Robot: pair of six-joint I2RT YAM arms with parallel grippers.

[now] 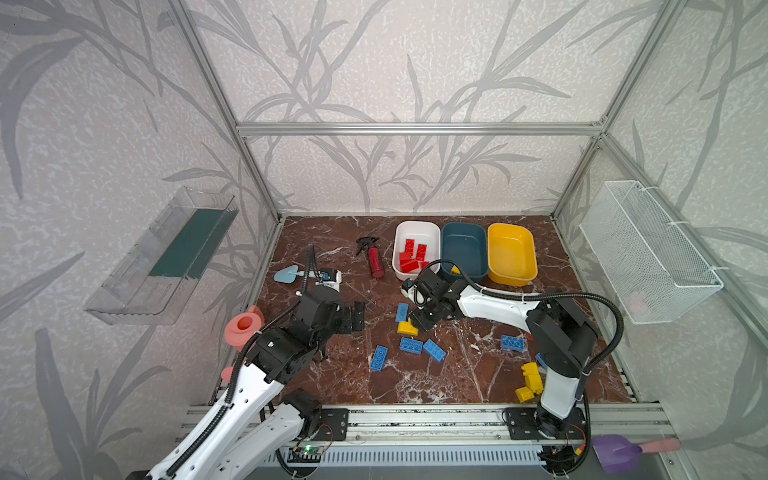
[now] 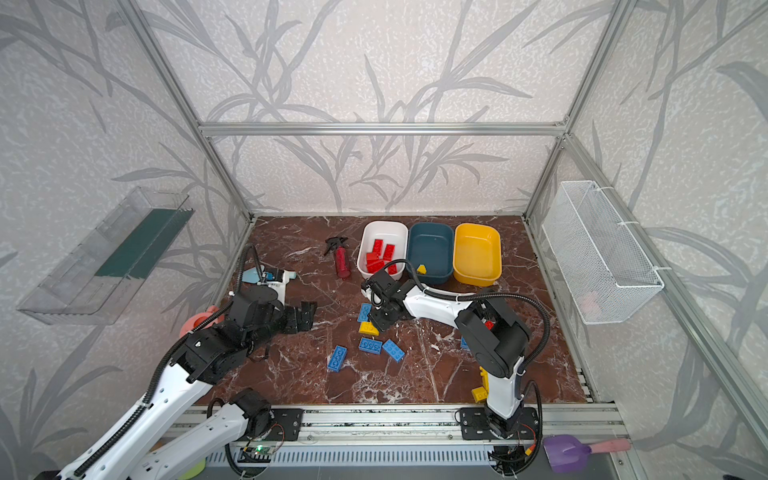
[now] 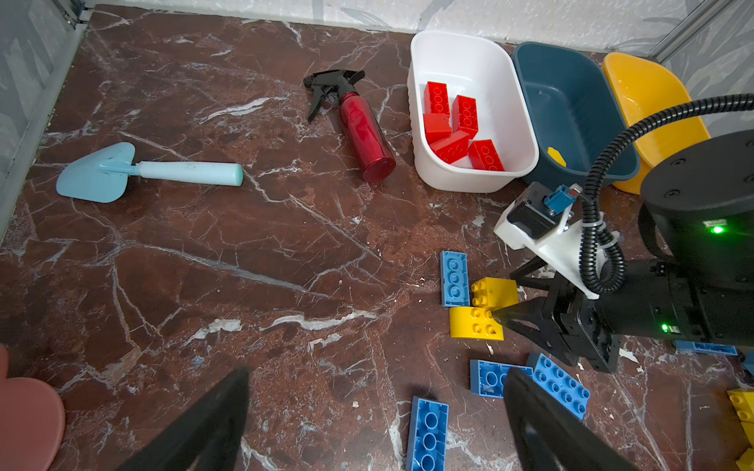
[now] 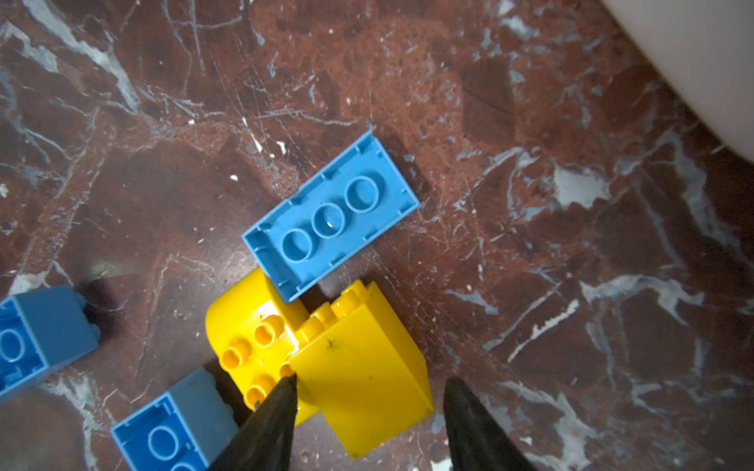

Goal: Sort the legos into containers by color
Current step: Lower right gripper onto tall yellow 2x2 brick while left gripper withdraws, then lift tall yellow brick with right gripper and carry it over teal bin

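My right gripper (image 4: 371, 379) is open and straddles a yellow lego (image 4: 359, 367) on the marble floor. One finger touches it; the other stands apart. A rounded yellow lego (image 4: 245, 326) and a blue one (image 4: 330, 220) lie against it. In both top views this gripper (image 1: 417, 322) is low at mid-floor. Several blue legos (image 1: 410, 345) lie nearby, and yellow ones (image 1: 532, 376) sit by the right arm's base. Red legos (image 1: 413, 259) fill the white container (image 1: 415, 226). The teal container (image 1: 463, 249) holds a yellow piece (image 1: 456, 270). The yellow container (image 1: 511, 253) looks bare. My left gripper (image 3: 375, 373) hangs open, holding nothing.
A dark-red spray bottle (image 1: 375, 262) lies left of the white container, and a light-blue shovel (image 1: 286, 275) lies further left. A pink object (image 1: 245, 326) sits by the left wall. A wire basket (image 1: 648, 249) and a clear shelf (image 1: 166, 253) hang on the side walls.
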